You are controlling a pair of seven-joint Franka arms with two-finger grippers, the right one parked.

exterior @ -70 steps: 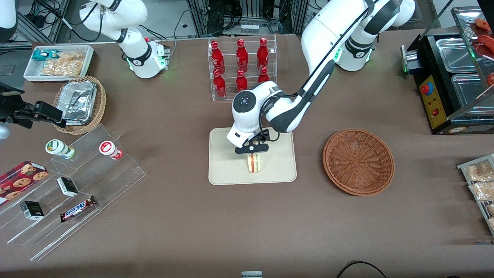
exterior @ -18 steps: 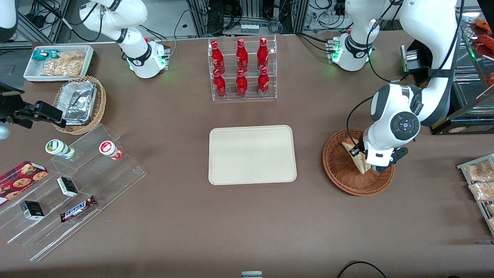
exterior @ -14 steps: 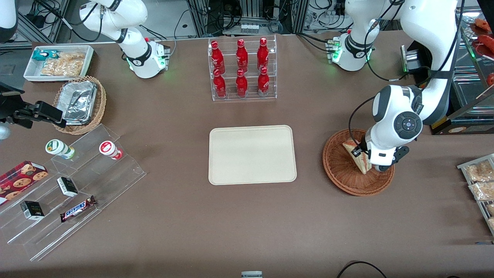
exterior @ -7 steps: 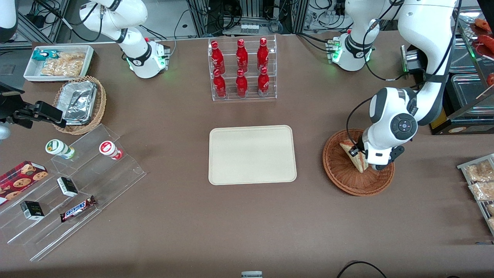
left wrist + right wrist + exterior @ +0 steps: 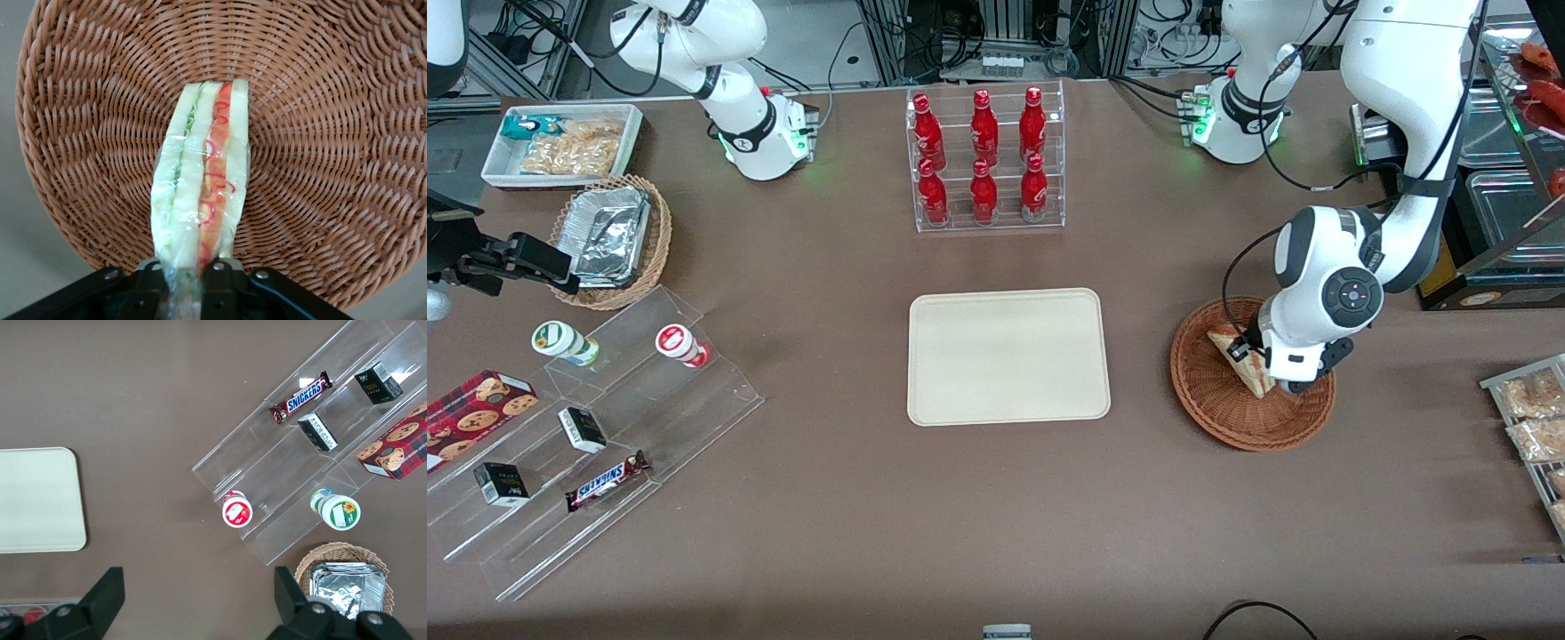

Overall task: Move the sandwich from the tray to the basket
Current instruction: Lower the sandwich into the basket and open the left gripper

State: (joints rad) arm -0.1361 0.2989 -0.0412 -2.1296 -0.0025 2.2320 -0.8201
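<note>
Brown tabletop (image 5: 1138,498) stretches from tray edge (image 5: 1100,356) to basket rim (image 5: 1258,444), the gripper (image 5: 1254,348) over the basket, fingers pinching the sandwich (image 5: 200,180).

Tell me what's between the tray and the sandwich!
A strip of tabletop, then the edge of the basket, in the front view. The hand, over the basket, grips the sandwich.

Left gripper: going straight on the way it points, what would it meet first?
The left gripper is over the basket, shut on the sandwich. Straight on, the sandwich would likely meet the basket's woven floor first; any gap between them is unclear.
</note>
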